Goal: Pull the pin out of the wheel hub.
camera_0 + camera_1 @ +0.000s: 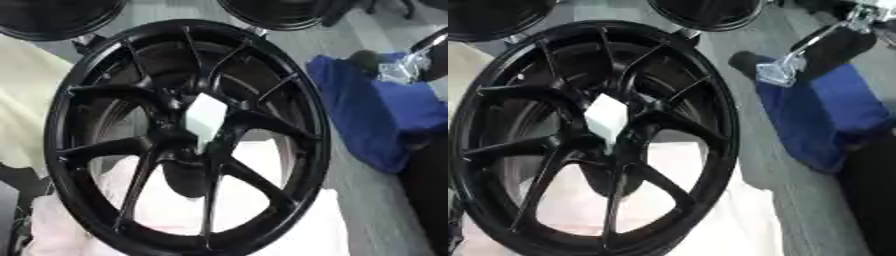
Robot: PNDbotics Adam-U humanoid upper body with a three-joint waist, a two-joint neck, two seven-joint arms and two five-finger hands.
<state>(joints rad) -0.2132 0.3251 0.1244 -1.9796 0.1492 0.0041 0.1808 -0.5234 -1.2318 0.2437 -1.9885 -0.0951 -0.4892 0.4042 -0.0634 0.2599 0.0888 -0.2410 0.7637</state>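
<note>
A black wheel with thin spokes fills most of the view, lying tilted on pale pink padding; at its hub sits a white, cube-shaped pin, upright in the centre; a blue cloth lies on the grey floor to the right; the robot's right arm comes in from the upper right corner above that cloth, black with a silver joint, its hand's fingers impossible to make out; the left hand does not show.

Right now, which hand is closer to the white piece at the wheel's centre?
Right. The right hand is beyond the wheel rim, up and right of the white piece. The left hand is not in view.
</note>
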